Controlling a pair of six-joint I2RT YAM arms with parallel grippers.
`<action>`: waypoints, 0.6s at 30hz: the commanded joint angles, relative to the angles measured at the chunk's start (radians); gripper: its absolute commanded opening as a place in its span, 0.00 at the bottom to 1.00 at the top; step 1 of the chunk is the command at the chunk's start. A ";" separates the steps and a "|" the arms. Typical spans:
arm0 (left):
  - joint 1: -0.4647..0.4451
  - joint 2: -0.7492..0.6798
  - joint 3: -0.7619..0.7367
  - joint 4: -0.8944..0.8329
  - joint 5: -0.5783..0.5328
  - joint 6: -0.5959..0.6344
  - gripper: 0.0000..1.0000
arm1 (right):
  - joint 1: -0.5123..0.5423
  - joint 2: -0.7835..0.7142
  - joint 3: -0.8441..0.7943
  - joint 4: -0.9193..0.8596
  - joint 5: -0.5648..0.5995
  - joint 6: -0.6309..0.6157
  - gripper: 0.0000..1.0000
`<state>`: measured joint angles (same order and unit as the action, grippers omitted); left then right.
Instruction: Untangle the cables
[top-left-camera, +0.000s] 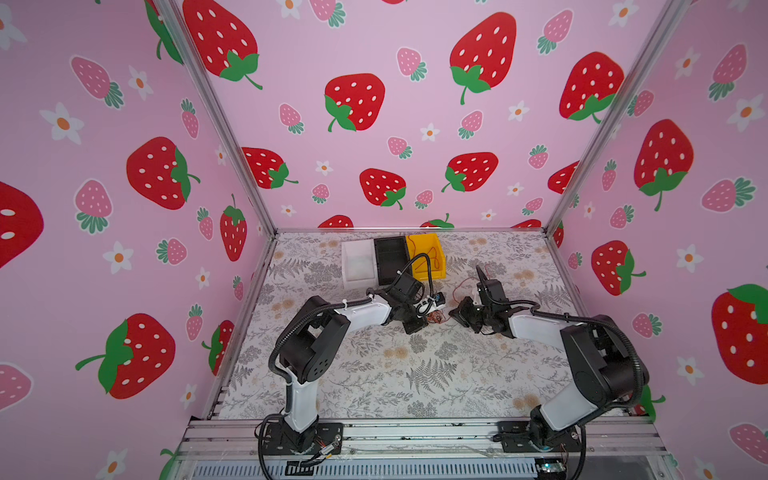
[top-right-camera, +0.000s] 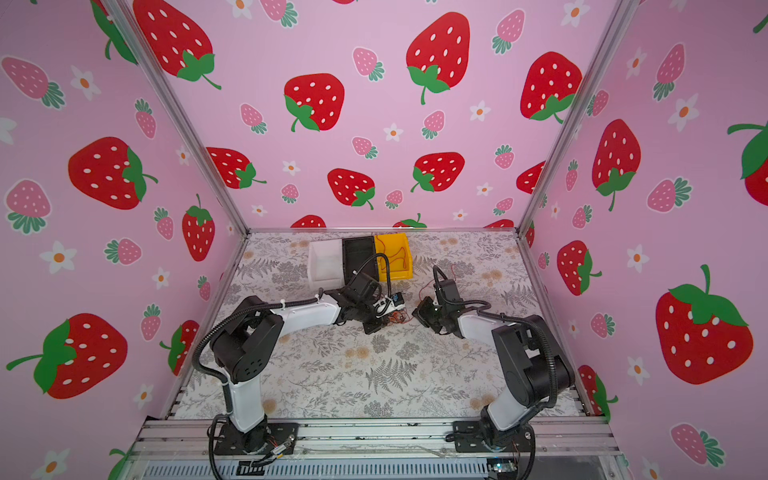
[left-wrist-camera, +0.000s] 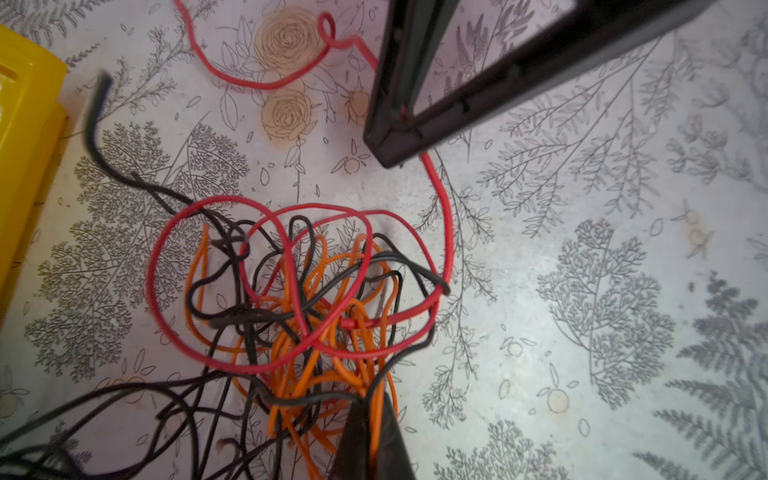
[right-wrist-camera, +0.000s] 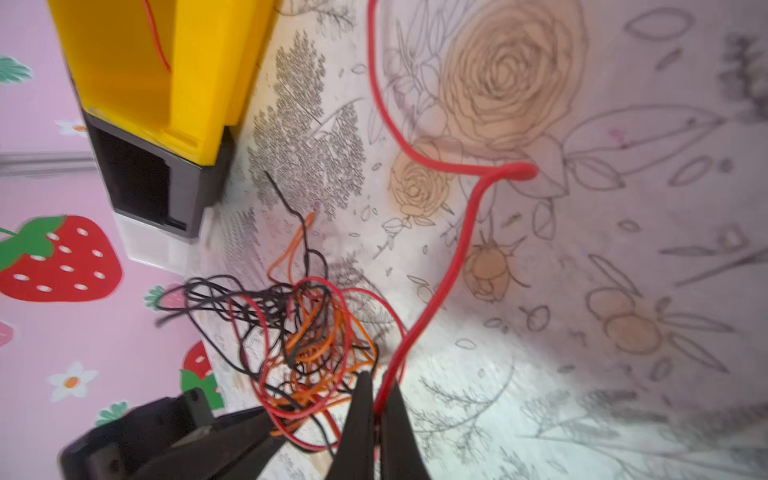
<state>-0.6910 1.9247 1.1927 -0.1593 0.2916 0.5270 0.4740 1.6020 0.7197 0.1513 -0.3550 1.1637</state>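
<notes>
Left gripper (left-wrist-camera: 369, 432) pinched shut on the cables (left-wrist-camera: 291, 299) at the tangle's edge. Right gripper (right-wrist-camera: 376, 424) clamped on the red cable (right-wrist-camera: 453, 249), which trails off across the table (top-left-camera: 415, 374). The tangle lies between both grippers, near the yellow bin (right-wrist-camera: 208, 83).

No readable text, label, brand or number shows anywhere

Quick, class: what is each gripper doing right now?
Left gripper: closed on an orange cable in the tangle.
Right gripper: closed on the red cable.
</notes>
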 joint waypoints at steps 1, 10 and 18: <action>0.000 -0.060 -0.014 -0.020 0.008 0.037 0.00 | 0.002 -0.063 0.010 0.001 0.075 0.015 0.00; 0.056 -0.188 -0.122 -0.013 -0.037 -0.016 0.00 | -0.126 -0.272 0.041 -0.197 0.134 -0.127 0.00; 0.088 -0.256 -0.186 -0.017 -0.063 -0.046 0.00 | -0.217 -0.370 0.169 -0.411 0.230 -0.347 0.00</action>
<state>-0.6113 1.6966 1.0214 -0.1581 0.2447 0.4881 0.2676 1.2545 0.8268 -0.1402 -0.1917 0.9325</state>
